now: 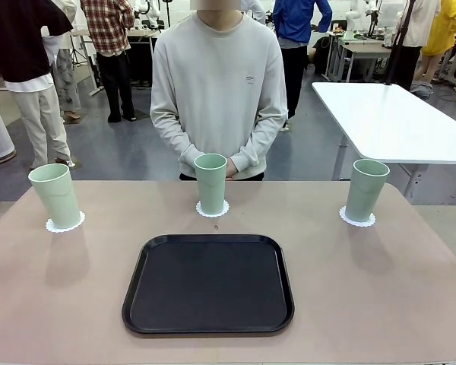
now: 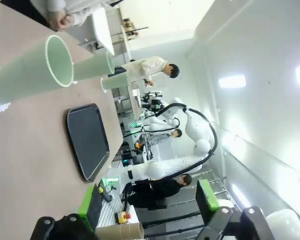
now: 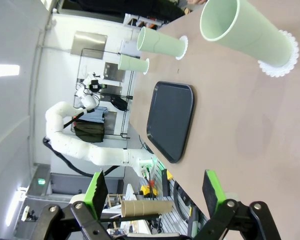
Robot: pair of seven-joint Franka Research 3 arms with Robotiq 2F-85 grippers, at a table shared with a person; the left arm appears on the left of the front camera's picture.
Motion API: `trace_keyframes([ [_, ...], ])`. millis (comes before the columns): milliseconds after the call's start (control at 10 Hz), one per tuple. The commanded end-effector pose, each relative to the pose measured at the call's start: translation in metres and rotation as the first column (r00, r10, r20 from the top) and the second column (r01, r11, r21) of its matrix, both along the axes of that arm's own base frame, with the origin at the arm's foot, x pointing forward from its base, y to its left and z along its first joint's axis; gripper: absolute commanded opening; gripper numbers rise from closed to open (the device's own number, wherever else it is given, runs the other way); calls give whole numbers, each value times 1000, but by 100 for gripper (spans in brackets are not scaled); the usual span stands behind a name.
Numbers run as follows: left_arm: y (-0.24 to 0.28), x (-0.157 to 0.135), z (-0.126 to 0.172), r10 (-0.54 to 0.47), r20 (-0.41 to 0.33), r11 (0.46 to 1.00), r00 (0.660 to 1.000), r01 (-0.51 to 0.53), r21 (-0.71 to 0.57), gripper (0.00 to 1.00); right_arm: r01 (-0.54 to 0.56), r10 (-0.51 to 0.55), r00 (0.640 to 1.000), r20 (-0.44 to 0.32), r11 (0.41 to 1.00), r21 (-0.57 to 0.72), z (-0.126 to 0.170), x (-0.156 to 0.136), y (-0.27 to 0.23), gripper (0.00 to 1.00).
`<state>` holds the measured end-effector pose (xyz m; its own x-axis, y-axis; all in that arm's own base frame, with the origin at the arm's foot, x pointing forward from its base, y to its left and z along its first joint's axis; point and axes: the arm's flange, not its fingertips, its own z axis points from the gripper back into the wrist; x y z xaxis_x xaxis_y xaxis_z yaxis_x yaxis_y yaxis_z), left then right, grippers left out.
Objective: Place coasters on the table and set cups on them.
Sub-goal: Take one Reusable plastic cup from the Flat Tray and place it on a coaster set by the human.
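Black tray (image 1: 208,284) nearest; person's hands (image 1: 229,167) clasped behind middle cup (image 1: 210,183) (upright).

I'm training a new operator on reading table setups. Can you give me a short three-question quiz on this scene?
1. True or false: each pale mint-green plastic cup stands on a white scalloped paper coaster.
2. How many cups stand on the beige-pink table?
3. What lies on the black rounded tray? A) a cup B) a coaster C) nothing

Key:
1. True; the left, middle and right cups each have one beneath.
2. Three.
3. C.
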<state>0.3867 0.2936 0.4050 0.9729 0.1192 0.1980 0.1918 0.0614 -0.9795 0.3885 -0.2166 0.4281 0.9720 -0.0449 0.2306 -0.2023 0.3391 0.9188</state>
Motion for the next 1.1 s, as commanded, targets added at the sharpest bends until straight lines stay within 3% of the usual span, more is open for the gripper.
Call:
trace_keyframes([
  [0,22,5,14,-48,-23,995,999,50,90,100,-1,1,1000,3,1000,1,1,0,0,100],
  [600,13,12,19,-19,-2,959,1000,19,282,100,-1,1,1000,3,1000,1,1,0,0,100],
  [700,27,13,19,-13,-27,977,1000,19,213,100,-1,1,1000,3,1000,1,1,0,0,100],
  [1000,27,13,19,-13,-27,977,1000,19,213,100,-1,1,1000,3,1000,1,1,0,0,100],
])
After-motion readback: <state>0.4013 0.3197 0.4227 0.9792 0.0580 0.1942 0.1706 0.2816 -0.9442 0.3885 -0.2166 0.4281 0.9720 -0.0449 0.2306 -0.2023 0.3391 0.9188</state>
